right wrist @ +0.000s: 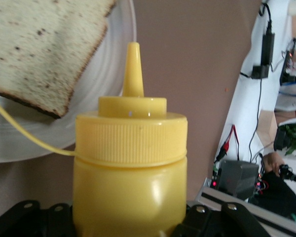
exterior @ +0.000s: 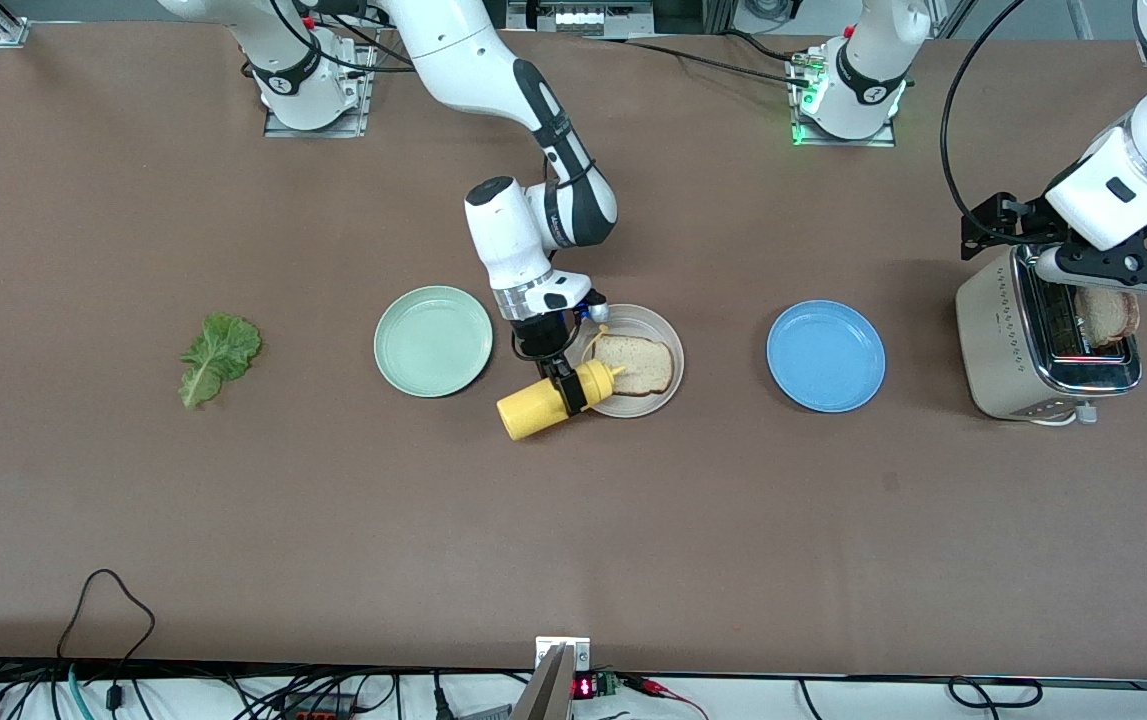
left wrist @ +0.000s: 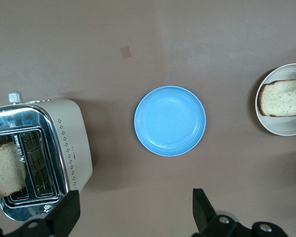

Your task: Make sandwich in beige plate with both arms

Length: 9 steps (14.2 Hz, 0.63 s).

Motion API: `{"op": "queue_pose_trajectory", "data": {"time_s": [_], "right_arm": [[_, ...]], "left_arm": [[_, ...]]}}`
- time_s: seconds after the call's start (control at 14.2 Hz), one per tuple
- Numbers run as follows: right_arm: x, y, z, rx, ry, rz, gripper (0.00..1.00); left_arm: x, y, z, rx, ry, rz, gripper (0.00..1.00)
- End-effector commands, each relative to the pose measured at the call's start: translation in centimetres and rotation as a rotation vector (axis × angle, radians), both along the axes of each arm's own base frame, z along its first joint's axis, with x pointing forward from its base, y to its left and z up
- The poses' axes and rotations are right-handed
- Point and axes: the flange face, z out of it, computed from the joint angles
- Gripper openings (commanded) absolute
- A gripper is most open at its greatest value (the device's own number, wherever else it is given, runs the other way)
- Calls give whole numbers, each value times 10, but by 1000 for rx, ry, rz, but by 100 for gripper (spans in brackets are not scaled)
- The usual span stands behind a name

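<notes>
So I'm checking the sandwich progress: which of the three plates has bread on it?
The beige plate, the middle one, holds a bread slice. The green plate and the blue plate hold nothing.

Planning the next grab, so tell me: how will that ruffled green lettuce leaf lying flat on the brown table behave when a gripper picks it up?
The ruffled green lettuce leaf looks thin and lies flat, so it will probably droop from a pinch. It seems light and unlikely to roll. Its crinkled edges may tear if squeezed hard.

My right gripper (exterior: 565,386) is hiding the yellow bottle's (exterior: 545,399) middle. The toaster (exterior: 1028,345) is swallowing the lower part of a bread slice (exterior: 1108,315), and my left wrist is probably covering its upper edge.
</notes>
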Motion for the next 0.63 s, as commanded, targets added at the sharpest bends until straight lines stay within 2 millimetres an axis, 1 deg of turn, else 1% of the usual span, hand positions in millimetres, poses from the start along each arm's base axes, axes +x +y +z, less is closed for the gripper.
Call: {"op": "queue_pose_trajectory", "data": {"time_s": [0.0,0.07,0.14,0.42,0.56], "right_arm": [[18,-15,54,54,-63,-39,33],[28,-22,61,86,-25,-42,33],[42,-36,68,125,17,-57,33],[99,-97,109,269,166,-57,33],[124,-130,124,369,285,-42,33]], "left_arm": [[-1,-1,6,-1,2,5,100],[-1,-1,6,-1,2,5,100],[-1,-1,6,-1,2,4,100],[-1,-1,6,-1,3,4,100],[-1,-1,6,-1,2,4,100]]}}
